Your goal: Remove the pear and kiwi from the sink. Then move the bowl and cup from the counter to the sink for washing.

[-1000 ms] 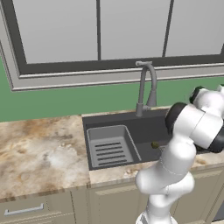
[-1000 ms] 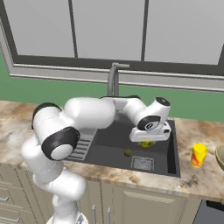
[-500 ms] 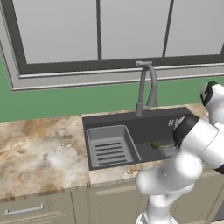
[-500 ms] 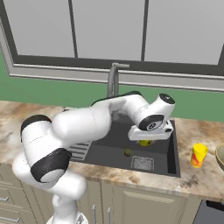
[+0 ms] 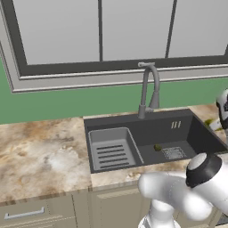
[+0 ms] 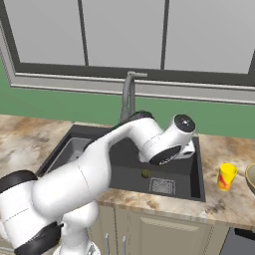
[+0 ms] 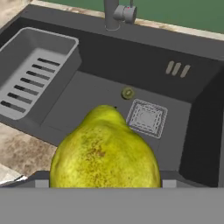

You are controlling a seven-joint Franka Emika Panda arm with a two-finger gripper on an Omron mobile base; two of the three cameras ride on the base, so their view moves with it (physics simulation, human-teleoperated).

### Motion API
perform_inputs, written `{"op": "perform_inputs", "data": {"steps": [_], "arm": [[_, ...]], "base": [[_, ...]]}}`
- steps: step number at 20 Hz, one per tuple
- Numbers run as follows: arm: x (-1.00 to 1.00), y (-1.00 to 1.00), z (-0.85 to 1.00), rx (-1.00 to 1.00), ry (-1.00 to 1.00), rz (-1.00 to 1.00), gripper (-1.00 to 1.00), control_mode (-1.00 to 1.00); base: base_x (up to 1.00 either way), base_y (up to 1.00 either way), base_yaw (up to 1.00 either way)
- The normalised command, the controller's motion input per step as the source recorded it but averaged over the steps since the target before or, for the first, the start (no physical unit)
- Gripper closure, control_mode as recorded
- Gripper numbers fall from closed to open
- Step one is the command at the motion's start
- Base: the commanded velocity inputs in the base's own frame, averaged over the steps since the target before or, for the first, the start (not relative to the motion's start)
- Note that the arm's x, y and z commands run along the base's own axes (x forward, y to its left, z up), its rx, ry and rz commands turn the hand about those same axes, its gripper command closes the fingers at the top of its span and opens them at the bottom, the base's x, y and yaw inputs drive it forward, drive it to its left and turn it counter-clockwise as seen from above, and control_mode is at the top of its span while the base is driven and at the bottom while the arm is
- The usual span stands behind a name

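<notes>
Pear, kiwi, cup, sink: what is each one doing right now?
pear: held in the gripper, lifted above the sink.
kiwi: lying on the sink floor beside the drain.
cup: upright on the counter.
sink: dry, faucet not running.

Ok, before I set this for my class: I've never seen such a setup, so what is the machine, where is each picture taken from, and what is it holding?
It is a white robot arm in a simulated kitchen. Two pictures come from cameras behind it, left and right; the third looks out from its hand. Its gripper appears closed on the pear, held above the sink. The kiwi lies on the sink floor. On the counter to the right stand a yellow cup and the bowl.
</notes>
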Motion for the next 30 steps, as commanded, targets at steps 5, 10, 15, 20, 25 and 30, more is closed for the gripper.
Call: {"op": "perform_inputs", "data": {"steps": [5, 10, 15, 20, 25, 30], "arm": [[-0.29, 0.27, 0.30, -0.09, -0.02, -0.20, 1.00, -1.00], [-0.28, 0.32, 0.27, -0.06, 0.00, -0.21, 1.00, -1.00], [-0.24, 0.36, 0.21, -0.02, 0.00, -0.16, 1.00, -1.00], [-0.27, 0.38, 0.18, 0.00, 0.02, -0.11, 1.00, -1.00], [-0.25, 0.45, 0.18, -0.01, 0.10, -0.07, 1.00, -1.00], [-0.26, 0.46, 0.17, 0.00, 0.09, -0.06, 1.00, -1.00]], "base": [[0.00, 0.00, 0.00], [0.00, 0.00, 0.00], [0.00, 0.00, 0.00], [0.00, 0.00, 0.00], [0.00, 0.00, 0.00], [0.00, 0.00, 0.00]]}}
